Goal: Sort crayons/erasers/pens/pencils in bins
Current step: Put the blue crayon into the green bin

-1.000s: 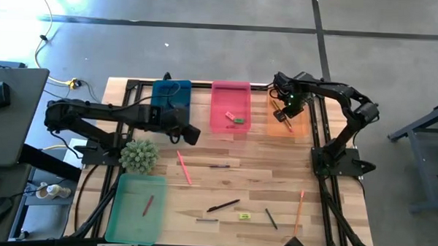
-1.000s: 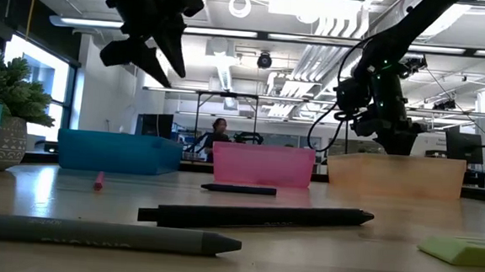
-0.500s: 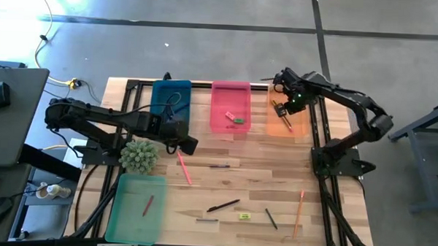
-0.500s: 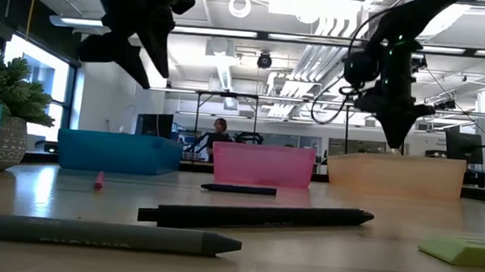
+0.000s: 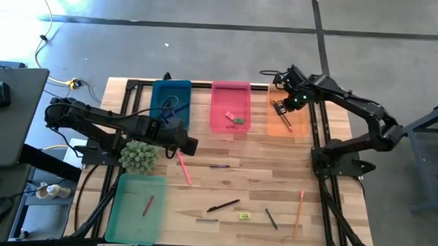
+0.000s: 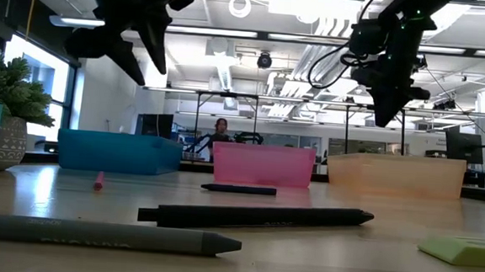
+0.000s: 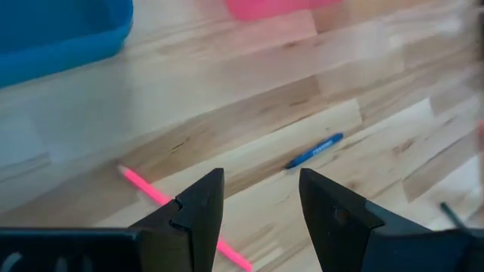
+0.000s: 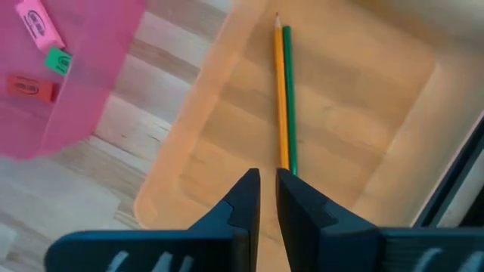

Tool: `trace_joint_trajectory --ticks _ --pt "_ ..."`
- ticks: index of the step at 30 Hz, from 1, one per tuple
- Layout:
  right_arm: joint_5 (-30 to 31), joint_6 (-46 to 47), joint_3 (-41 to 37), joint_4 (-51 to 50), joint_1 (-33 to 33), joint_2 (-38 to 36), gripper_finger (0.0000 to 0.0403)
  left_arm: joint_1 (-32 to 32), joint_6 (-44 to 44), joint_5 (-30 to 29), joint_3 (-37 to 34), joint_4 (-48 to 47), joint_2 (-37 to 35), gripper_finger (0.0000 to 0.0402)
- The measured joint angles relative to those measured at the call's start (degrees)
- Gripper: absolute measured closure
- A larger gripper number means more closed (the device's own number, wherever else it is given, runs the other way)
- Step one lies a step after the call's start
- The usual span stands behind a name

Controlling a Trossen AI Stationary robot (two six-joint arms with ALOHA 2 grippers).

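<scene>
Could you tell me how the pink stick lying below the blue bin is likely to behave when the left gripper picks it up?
The pink stick looks thin, straight and rigid, so it probably stays stiff and feels light. Lying flat on the smooth wooden table, it may roll if nudged sideways. The open left gripper hovers above it, so a centred grasp seems feasible.

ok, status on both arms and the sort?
Right gripper nearly shut, empty, above translucent orange bin holding orange and green pencils. Left gripper open over pink stick on wooden table. Nothing blocking.
</scene>
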Motion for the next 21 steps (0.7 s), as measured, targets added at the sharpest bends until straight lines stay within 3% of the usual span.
trace_joint_trajectory --ticks 2,11,21 --pt "0.02 -2.24 0.00 0.02 0.00 0.00 0.0366 0.02 0.75 -0.75 -0.02 1.86 0.00 0.0241" --pt "0.02 -10.03 0.00 -0.12 0.00 0.00 0.0366 0.06 20.44 -1.12 -0.02 21.97 0.00 0.0241" --pt "0.02 -12.47 0.00 -0.35 0.00 0.02 0.0366 3.24 34.68 -0.99 12.59 14.71 3.66 0.0263"
